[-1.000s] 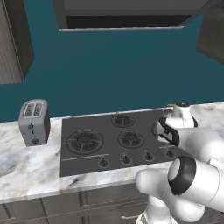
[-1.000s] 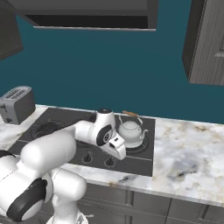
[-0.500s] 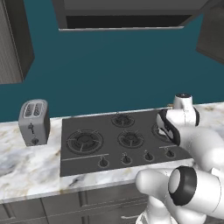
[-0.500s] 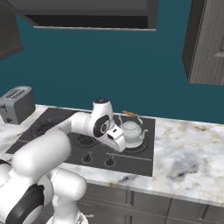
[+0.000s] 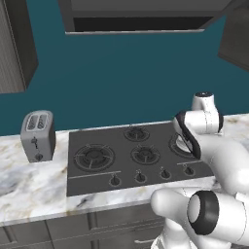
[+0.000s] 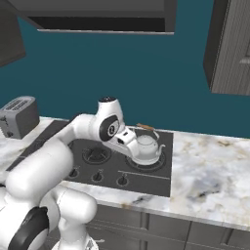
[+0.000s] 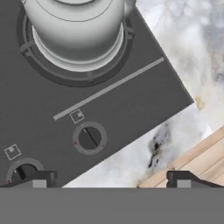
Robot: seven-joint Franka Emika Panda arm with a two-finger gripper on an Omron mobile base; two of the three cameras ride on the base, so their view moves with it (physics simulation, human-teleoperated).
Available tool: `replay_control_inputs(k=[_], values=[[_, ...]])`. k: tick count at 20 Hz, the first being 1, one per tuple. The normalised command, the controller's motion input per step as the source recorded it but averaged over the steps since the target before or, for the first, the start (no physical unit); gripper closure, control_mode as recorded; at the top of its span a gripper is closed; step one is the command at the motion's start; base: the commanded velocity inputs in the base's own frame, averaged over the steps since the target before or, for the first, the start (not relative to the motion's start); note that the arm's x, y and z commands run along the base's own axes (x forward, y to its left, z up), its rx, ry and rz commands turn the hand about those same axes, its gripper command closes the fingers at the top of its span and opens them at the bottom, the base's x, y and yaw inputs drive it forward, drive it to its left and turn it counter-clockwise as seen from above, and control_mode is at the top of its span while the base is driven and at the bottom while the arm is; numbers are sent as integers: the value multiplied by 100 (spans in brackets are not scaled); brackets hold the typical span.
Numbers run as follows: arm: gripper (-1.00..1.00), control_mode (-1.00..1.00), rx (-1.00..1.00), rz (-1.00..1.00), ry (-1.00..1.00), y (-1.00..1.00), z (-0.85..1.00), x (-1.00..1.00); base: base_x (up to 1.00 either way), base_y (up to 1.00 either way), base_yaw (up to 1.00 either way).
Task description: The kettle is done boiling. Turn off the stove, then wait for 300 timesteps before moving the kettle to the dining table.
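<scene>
The whitish round kettle [image 6: 146,146] stands on the right-hand burner of the dark stove [image 6: 146,180], and its wide base fills the top of the hand view [image 7: 76,30]. My gripper [image 6: 128,146] hovers just left and in front of the kettle, above the stove's [image 7: 131,100] front strip. It is open [image 7: 111,179], with nothing between the fingertips [image 7: 41,179]. Two black knobs [image 7: 89,138] lie below it. In the left base view my arm covers most of the kettle on the stove [image 5: 97,175]. The dining table is out of view.
A grey two-slot toaster [image 5: 38,135] stands on the marble counter [image 5: 29,194] left of the stove, also seen as the toaster [image 6: 18,116]. Marble counter [image 6: 210,171] stretches right of the stove. A hood and dark cabinets hang overhead. Wooden floor [image 7: 197,162] shows past the counter edge.
My wrist has risen and drawn back a little beside the kettle. The kettle has not moved and the gripper has stayed open.
</scene>
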Motion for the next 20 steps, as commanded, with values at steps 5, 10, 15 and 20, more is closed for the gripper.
replay_control_inputs(k=[5, 10, 15, 20], values=[[-100, -100, -9, 0, 0, 0, 47, 0, 0, 0, 0], [-100, -100, -8, 2, 0, 0, 43, 0, 0, 0, 0], [-100, -100, -7, 7, -1, 0, 31, 0, 0, 0, 0], [-100, -100, -8, 10, -1, 0, 18, 0, 0, 0, 0]])
